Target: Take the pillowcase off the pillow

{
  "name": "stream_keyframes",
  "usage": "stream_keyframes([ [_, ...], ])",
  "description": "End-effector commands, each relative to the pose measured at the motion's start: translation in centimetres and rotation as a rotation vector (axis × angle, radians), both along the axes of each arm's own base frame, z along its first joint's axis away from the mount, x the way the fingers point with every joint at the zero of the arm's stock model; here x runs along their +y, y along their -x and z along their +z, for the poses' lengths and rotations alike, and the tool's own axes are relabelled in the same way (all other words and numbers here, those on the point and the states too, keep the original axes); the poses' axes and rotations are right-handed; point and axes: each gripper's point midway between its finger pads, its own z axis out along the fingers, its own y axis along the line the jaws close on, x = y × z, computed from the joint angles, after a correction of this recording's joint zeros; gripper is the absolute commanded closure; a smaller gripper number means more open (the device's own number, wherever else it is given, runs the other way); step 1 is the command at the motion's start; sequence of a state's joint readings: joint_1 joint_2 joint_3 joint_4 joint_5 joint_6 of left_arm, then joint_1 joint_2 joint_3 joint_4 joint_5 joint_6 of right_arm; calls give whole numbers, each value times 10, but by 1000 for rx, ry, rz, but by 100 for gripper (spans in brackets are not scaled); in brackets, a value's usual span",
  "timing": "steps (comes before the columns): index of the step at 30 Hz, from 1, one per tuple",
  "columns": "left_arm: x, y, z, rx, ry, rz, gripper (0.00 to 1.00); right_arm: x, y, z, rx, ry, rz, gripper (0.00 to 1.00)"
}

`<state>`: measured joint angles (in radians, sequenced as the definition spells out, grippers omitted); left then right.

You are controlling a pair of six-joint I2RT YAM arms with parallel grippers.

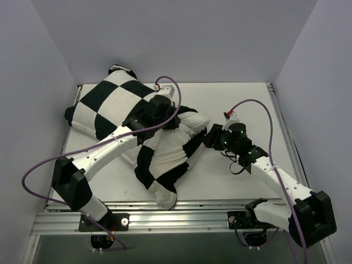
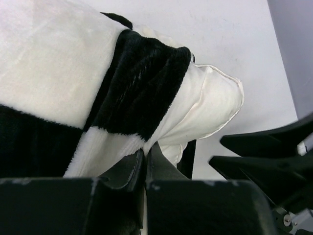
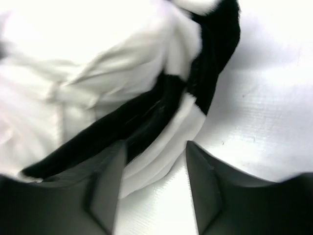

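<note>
The black and white checkered pillowcase (image 1: 110,102) lies from the back left corner to the front middle, bunched and twisted. A plain white corner of the pillow (image 1: 195,118) pokes out at its right side. My left gripper (image 1: 169,123) is shut on a fold at the pillowcase (image 2: 142,83) hem, right where it meets the pillow (image 2: 210,98); its jaws (image 2: 145,154) are pressed together. My right gripper (image 1: 208,136) is open just right of that corner. In the right wrist view the pillowcase (image 3: 146,117) edge lies loose between its spread jaws (image 3: 156,147), with the pillow (image 3: 73,58) behind.
The white table (image 1: 231,99) is walled by grey panels at the back and both sides. An aluminium rail (image 1: 181,217) runs along the near edge by the arm bases. The right gripper's fingers (image 2: 274,139) show close beside the left gripper.
</note>
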<state>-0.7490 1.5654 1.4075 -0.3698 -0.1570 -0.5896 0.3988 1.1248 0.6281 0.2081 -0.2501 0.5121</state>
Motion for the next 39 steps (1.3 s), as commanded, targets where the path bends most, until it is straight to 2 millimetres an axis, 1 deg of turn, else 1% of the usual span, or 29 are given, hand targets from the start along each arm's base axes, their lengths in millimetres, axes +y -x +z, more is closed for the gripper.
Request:
stream_keyframes([
  [1, 15, -28, 57, -170, 55, 83, 98, -1, 7, 43, -136, 81, 46, 50],
  [2, 15, -26, 55, -167, 54, 77, 98, 16, 18, 51, -165, 70, 129, 47],
  [3, 14, -23, 53, -160, 55, 65, 98, 27, 26, 57, -201, 82, 195, 44],
  [4, 17, -19, 53, -158, 53, 62, 98, 38, 33, 73, -255, 68, 253, 40],
  [5, 19, -16, 46, -144, 39, 61, 98, 49, 42, 79, -286, 66, 313, 38],
  [6, 19, -14, 45, -140, 38, 57, 98, 68, 58, 85, -314, 62, 392, 36],
  [7, 20, -11, 47, -144, 39, 47, 98, 76, 63, 94, -364, 74, 433, 34],
  [8, 21, -10, 45, -139, 33, 43, 98, 83, 67, 96, -381, 83, 465, 34],
  [9, 22, -9, 45, -141, 26, 35, 98, 95, 75, 94, -388, 97, 513, 34],
  [10, 20, -7, 46, -138, 27, 22, 98, 100, 74, 99, -420, 120, 536, 33],
  [11, 21, -6, 46, -134, 21, 16, 98, 106, 76, 98, -428, 135, 558, 32],
  [12, 20, -6, 45, -133, 17, 8, 98, 116, 79, 91, -416, 160, 593, 32],
  [13, 19, -4, 42, -124, 11, -2, 98, 122, 79, 96, -444, 176, 617, 31],
  [14, 20, -4, 42, -123, 10, -2, 98, 128, 80, 97, -453, 185, 638, 31],
  [15, 20, -3, 42, -122, 9, -2, 98, 138, 85, 91, -455, 198, 674, 31],
  [17, 21, -2, 40, -117, 4, 1, 98, 147, 86, 90, -485, 220, 700, 31],
  [18, 21, -2, 40, -116, 6, 0, 98, 152, 85, 85, -478, 230, 705, 30],
  [20, 21, -2, 40, -114, 9, -2, 98, 157, 82, 81, -507, 269, 732, 30],
  [21, 20, -2, 40, -114, 9, -3, 98, 160, 80, 73, -494, 290, 741, 30],
  [24, 20, -3, 39, -113, 4, -3, 98, 165, 78, 59, -475, 331, 768, 30],
  [26, 19, -4, 40, -114, 0, -5, 98, 169, 86, 53, -467, 340, 800, 30],
  [27, 18, -5, 39, -114, -6, -6, 98, 170, 88, 46, -459, 352, 810, 30],
  [30, 18, -7, 37, -110, -13, -3, 98, 171, 94, 42, -453, 360, 813, 30],
  [33, 16, -6, 34, -101, -14, -12, 98, 172, 96, 53, -471, 372, 801, 31],
  [34, 16, -6, 31, -95, -17, -15, 98, 174, 93, 63, -496, 371, 796, 31],
  [36, 17, -5, 29, -88, -22, -15, 98, 173, 91, 73, -514, 375, 784, 30],
  [37, 17, -4, 28, -85, -22, -17, 98, 175, 88, 83, -534, 375, 778, 30],
  [38, 17, -3, 26, -83, -24, -17, 98, 176, 87, 86, -540, 379, 778, 30],
  [39, 18, -2, 24, -79, -27, -16, 98, 176, 85, 85, -535, 394, 780, 30],
])
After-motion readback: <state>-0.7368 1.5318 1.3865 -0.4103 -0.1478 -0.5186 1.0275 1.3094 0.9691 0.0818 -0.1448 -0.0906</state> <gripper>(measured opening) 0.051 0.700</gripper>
